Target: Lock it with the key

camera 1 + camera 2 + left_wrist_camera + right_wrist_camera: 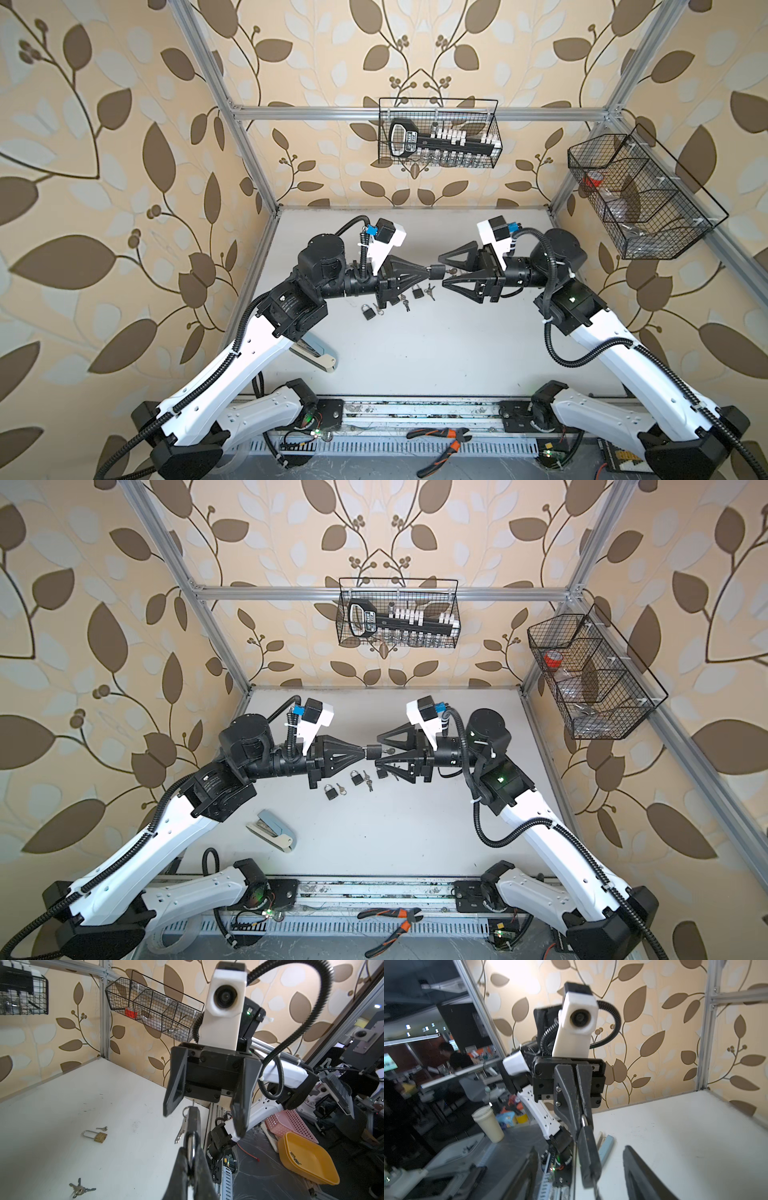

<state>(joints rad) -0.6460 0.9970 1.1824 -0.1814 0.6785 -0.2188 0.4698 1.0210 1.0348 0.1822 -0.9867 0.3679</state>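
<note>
Though the label on that tool in the back basket is too blurry to read, left fingers are pinched tight on the padlock shackle above the tabletop, key poking out between the spread, empty right fingers.

A stapler lay at seven o'clock, pliers at six. A wire basket hung at twelve, a divided basket at two.

Face to face: the left arm and right arm stretch inward, wrists level; left gripper clamped tight, right gripper opposite, jaws spread wide.
</note>
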